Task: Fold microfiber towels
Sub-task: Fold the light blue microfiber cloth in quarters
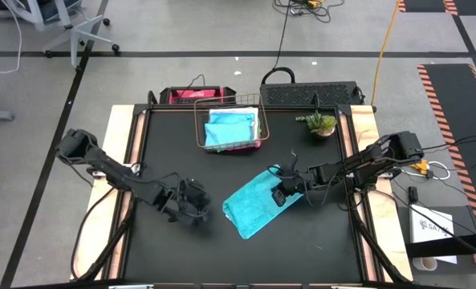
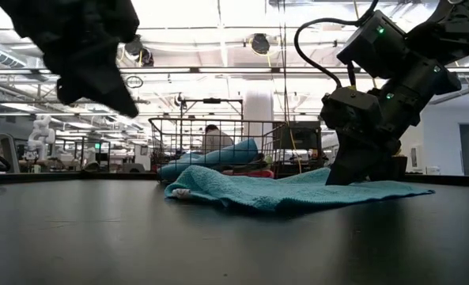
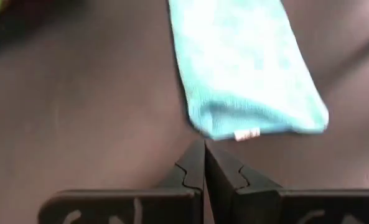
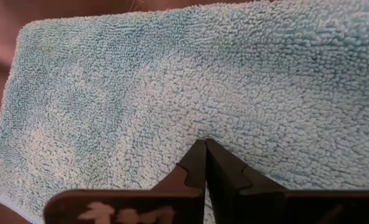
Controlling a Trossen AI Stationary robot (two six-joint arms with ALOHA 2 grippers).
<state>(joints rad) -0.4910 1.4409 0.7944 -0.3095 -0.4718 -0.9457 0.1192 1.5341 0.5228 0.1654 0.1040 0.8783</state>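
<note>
High view: a folded turquoise towel point(image 1: 255, 207) lies right of the table's centre, the right gripper point(image 1: 281, 194) pressed on its right edge; the left gripper point(image 1: 191, 202) hangs left of it; a second turquoise towel point(image 1: 230, 128) fills the wire basket point(image 1: 201, 133) at the far side. Low view: the left gripper point(image 2: 84, 47) is clear of the table. Wrist views: both grippers' fingers are closed together, holding nothing.

Black table point(image 1: 165, 152), turquoise towel point(image 1: 254, 207) lying folded on it, wire basket point(image 1: 228, 128), small potted plant point(image 1: 321, 124)

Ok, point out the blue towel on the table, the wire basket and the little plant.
Blue towel point(image 1: 254, 207), high view, middle of cloth.
Wire basket point(image 1: 198, 128), high view, left rim.
Plant point(image 1: 321, 123), high view, leaves.
</note>
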